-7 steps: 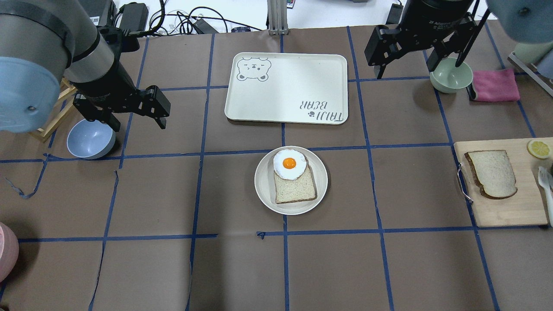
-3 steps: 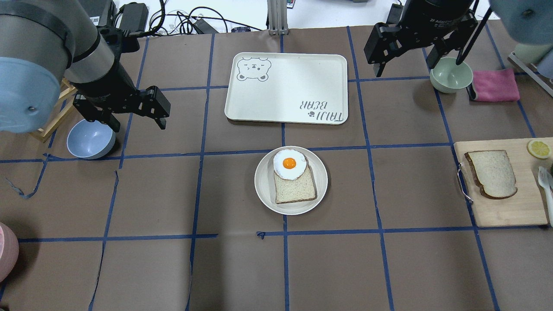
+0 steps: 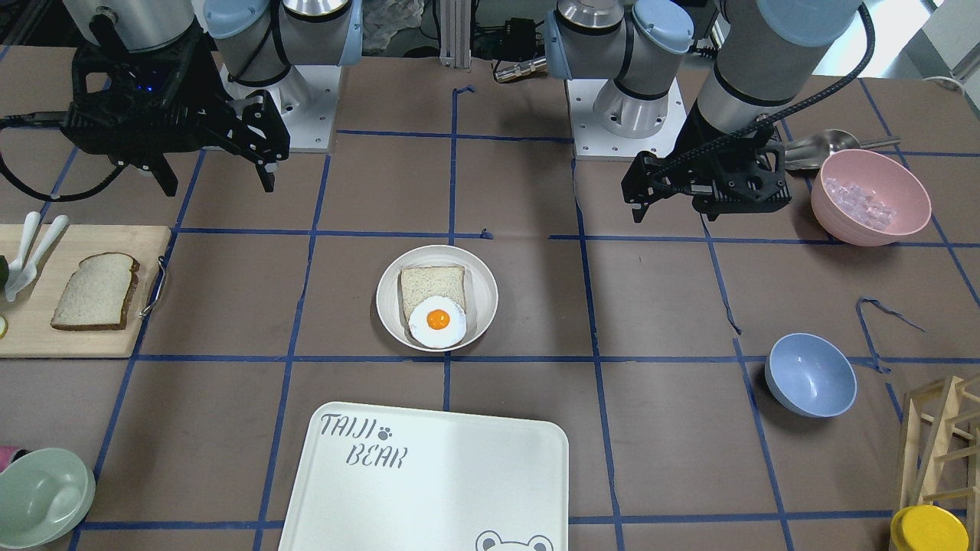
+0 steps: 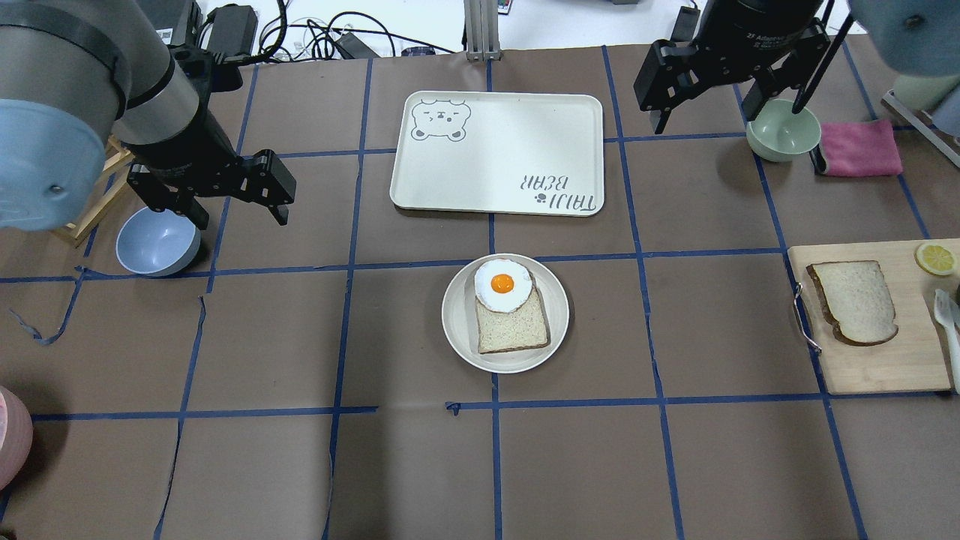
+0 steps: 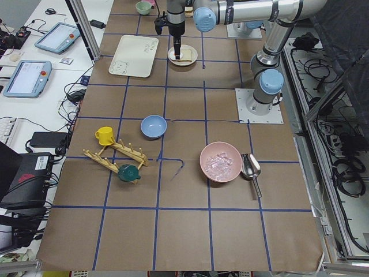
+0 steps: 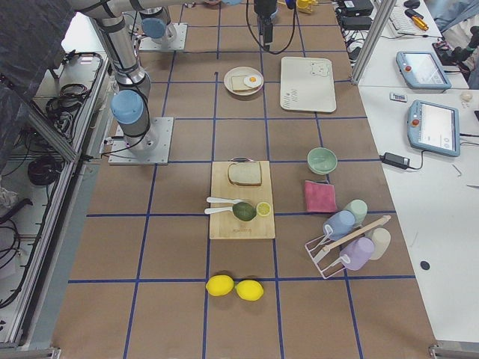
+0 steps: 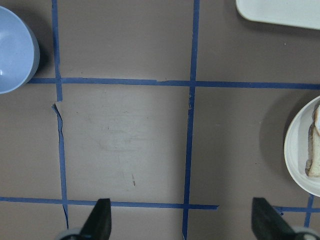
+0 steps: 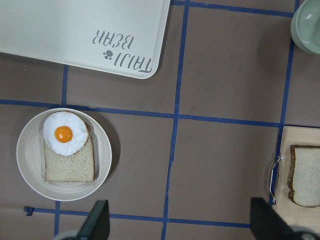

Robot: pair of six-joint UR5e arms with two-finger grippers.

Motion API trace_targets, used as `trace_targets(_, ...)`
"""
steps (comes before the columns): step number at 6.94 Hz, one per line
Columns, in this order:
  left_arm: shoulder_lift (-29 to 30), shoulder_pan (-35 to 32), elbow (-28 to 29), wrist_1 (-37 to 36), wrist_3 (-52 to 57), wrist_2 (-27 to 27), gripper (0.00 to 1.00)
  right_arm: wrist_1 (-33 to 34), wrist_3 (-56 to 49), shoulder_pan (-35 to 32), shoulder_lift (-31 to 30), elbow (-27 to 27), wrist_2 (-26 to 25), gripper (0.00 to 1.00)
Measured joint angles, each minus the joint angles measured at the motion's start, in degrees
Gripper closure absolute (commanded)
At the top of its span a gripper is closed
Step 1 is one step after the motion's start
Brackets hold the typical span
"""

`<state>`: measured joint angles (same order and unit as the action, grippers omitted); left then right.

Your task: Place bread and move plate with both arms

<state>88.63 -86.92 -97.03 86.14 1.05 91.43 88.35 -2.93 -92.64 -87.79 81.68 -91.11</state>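
Observation:
The bread (image 4: 855, 301) lies flat on a wooden cutting board (image 4: 870, 364) at the table's right; it also shows in the front view (image 3: 96, 291) and the right wrist view (image 8: 306, 176). The plate (image 4: 556, 315) sits mid-table and holds a paler slice (image 4: 512, 328) with a fried egg (image 4: 502, 285); its rim also shows in the front view (image 3: 484, 292) and the right wrist view (image 8: 102, 160). My left gripper (image 4: 241, 217) is open and empty, hovering far left of the plate. My right gripper (image 4: 705, 124) is open and empty, hovering near the far right, beyond the bread.
The white TAIJI BEAR tray (image 4: 495, 154) lies beyond the plate. A pale green bowl (image 4: 782, 131) and a pink cloth (image 4: 861, 148) are by my right gripper. A blue bowl (image 4: 157, 241) is under my left arm. A pink bowl (image 3: 869, 197) stands near the robot's left.
My right gripper has not moved. My left gripper, the bread and the plate have not moved.

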Motion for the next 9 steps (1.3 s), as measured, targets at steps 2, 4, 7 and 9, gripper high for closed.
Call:
trace_targets(2,-0.03,0.0,0.01,-0.01,0.0,0.0,0.0,0.4,0.04,0.17,0.11,0.0,-0.03,0.0)
trace_targets(4,-0.01,0.0,0.03,0.01,0.0,-0.01,0.0,0.35,0.05,0.2,0.24,0.02,-0.39,0.0)
trace_targets(7,0.07,0.0,0.04,0.0,0.0,-0.02,0.0,0.69,0.46,0.37,0.56,0.05,-0.57,0.0)
trace_targets(9,0.25,0.0,0.14,-0.14,-0.2,-0.1,0.0,0.52,0.8,1.77,0.65,0.15,-0.82,0.0)
